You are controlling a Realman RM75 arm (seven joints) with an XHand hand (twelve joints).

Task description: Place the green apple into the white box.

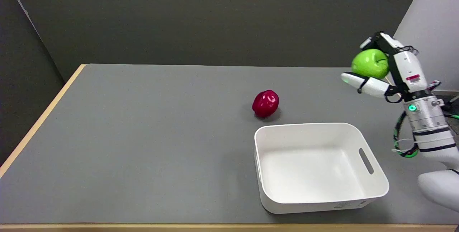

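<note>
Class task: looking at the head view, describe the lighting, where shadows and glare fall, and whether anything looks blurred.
Head view: soft, even overhead light; the red apple casts a faint shadow on the grey table and shows small highlights; the white box has bright glare on its floor; the green apple in the right hand looks slightly soft-edged.

Robot hand [385,67] at far right, raised above surface [143,135], gripping green apple [370,63] between fingers on top and thumb underneath. White box [319,167] on surface below and left of robot hand, nothing inside, handle slot in right wall. Red apple [265,103] rests on surface just behind box's far left corner, apart from it.
</note>
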